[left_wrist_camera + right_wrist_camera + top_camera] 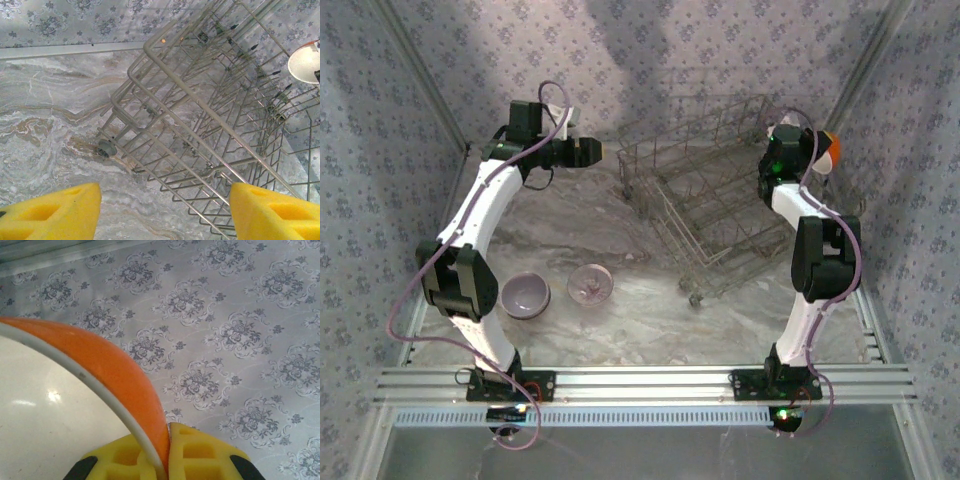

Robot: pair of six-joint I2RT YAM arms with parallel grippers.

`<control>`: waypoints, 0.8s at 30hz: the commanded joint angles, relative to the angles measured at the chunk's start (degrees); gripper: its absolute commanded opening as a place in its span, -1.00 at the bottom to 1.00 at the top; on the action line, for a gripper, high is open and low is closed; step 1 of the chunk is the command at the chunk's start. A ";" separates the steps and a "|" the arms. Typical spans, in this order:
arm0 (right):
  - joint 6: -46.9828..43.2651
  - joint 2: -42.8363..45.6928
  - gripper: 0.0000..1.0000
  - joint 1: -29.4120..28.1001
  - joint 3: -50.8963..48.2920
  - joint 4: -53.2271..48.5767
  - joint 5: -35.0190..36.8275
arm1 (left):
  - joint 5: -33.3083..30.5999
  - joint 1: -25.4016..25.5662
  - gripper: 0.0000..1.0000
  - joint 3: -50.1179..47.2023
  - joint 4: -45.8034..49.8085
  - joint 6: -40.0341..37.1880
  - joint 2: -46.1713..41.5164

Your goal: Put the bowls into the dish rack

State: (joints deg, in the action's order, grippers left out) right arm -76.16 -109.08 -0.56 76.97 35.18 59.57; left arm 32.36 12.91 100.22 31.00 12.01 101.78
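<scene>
Marble tabletop point(640, 335): three bowls point(525, 296), one rack point(720, 232)

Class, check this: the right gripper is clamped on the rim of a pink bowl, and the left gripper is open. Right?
The colour is wrong: the bowl in the right gripper is orange, not pink, as the right wrist view shows. The rest stands.
</scene>
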 commanded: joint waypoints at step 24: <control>5.85 2.10 -1.00 -1.28 -7.21 -2.51 4.64 | 1.04 0.28 0.38 0.73 -0.68 -0.43 -2.11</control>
State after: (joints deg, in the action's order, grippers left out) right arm -72.25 -108.75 -1.93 70.06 33.85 61.36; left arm 32.36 12.91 100.22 31.00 12.01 101.69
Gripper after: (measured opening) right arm 0.088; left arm 0.689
